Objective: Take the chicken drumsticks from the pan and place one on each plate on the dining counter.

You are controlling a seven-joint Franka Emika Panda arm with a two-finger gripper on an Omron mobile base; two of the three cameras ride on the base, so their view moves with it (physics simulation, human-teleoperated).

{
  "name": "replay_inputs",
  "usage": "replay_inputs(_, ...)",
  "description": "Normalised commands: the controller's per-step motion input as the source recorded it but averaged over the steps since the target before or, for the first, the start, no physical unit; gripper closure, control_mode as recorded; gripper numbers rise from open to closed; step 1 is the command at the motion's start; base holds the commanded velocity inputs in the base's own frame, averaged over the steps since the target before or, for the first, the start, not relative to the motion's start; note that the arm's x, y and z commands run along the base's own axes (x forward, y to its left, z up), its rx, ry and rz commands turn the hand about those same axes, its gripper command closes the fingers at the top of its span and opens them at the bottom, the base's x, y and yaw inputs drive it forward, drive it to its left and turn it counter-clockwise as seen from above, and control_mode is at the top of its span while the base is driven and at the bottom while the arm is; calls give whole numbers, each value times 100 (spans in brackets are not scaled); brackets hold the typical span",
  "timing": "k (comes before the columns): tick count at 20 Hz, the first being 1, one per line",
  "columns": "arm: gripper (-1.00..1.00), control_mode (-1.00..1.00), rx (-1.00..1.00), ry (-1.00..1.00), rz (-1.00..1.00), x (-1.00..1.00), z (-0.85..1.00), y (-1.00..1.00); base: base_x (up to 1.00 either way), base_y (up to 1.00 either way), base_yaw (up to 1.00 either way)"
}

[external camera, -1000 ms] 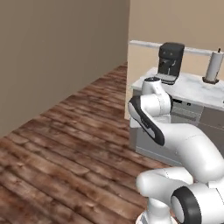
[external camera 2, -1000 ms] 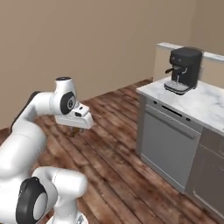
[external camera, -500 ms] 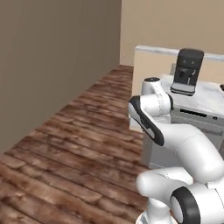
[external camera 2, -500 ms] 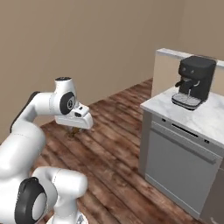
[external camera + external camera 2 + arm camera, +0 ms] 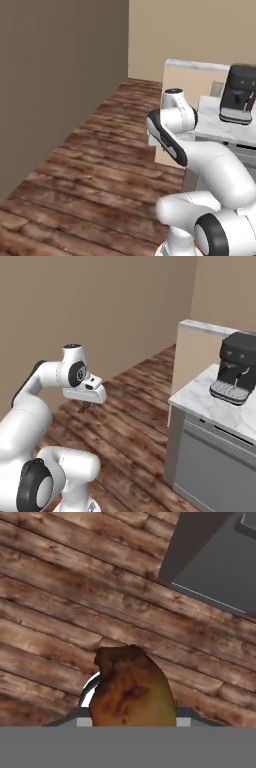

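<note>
The pincer [image 5: 87, 405] is clamping a chicken drumstick [image 5: 131, 690] above the wooden floor [image 5: 95, 170], well left of the coffee machine [image 5: 234, 367] on the marble worktop [image 5: 200, 401].

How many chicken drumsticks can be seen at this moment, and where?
1. One chicken drumstick is held in the gripper above the wooden floor. Any second drumstick is out of view.
</note>
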Motion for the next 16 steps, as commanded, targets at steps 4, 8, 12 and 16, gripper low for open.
replay_inputs(4,100,100,0,0,0,0,0,0,100,41,-26)
replay_inputs(8,100,100,0,0,0,0,0,0,100,41,-33)
replay_inputs(12,100,100,0,0,0,0,0,0,100,40,-35)
replay_inputs(16,100,100,0,0,0,0,0,0,100,45,-34)
